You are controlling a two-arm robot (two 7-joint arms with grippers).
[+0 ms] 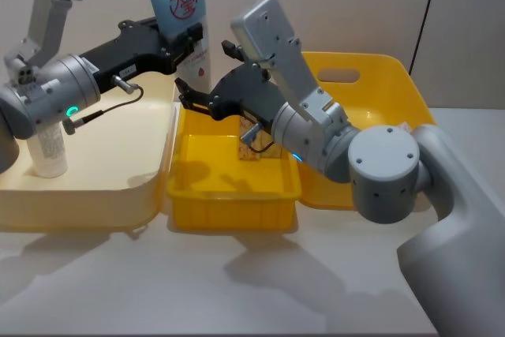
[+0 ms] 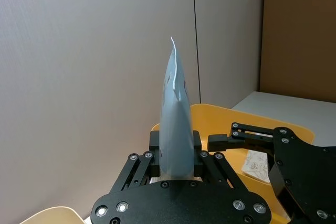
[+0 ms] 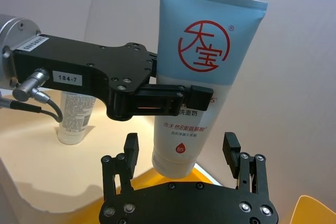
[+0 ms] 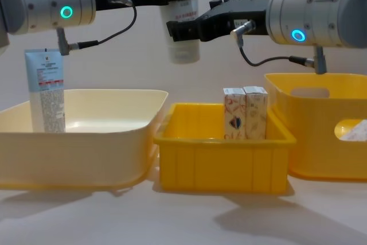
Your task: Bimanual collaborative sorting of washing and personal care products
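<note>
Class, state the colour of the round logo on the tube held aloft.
Red, on the pale-blue tube; clearest in the right wrist view.

Backed by plain matte pale grey wall panelling (image 1: 355, 5), split by a thin dark vertical seam (image 1: 426, 12). Same seam seen in the left wrist view, with a flat brown board (image 2: 299, 30) adjoining the grey panelling further along. Had a smooth white tabletop (image 1: 237, 282) underneath, running back to the wall at the far right. Lit softly and evenly from above. Left blurred grey shadows (image 4: 264, 216) on the tabletop toward the front.
</note>
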